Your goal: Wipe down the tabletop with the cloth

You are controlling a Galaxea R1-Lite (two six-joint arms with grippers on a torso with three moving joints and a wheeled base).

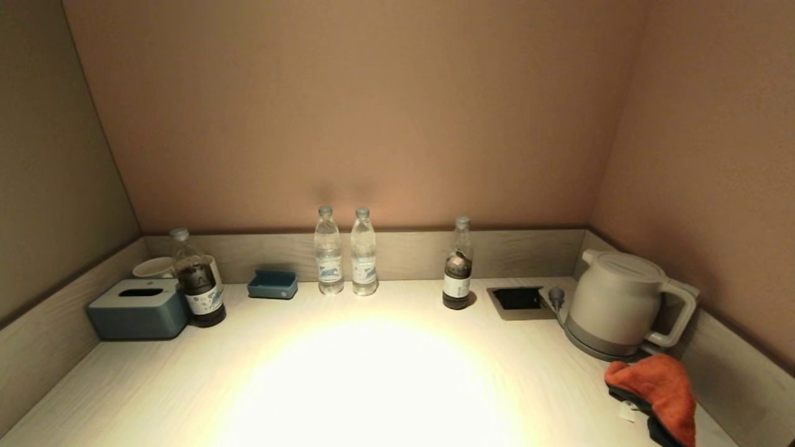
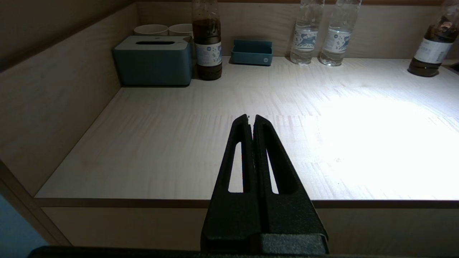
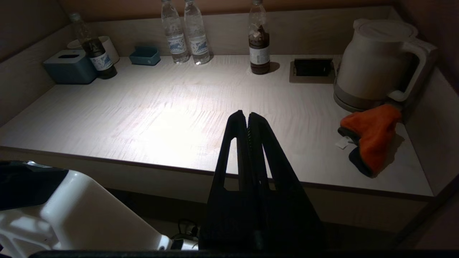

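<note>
An orange cloth (image 1: 658,388) with a dark underside lies crumpled at the near right of the pale wooden tabletop (image 1: 372,372), just in front of the kettle; it also shows in the right wrist view (image 3: 371,130). My right gripper (image 3: 247,114) is shut and empty, held off the table's front edge, well left of the cloth. My left gripper (image 2: 251,116) is shut and empty, held off the front edge near the table's left part. Neither gripper shows in the head view.
A white kettle (image 1: 618,304) stands at the right by a recessed socket (image 1: 518,299). Along the back wall stand two water bottles (image 1: 345,251), a dark bottle (image 1: 458,267), a blue tray (image 1: 272,284), another dark bottle (image 1: 197,282), a blue tissue box (image 1: 138,308) and cups (image 1: 155,267). Walls enclose three sides.
</note>
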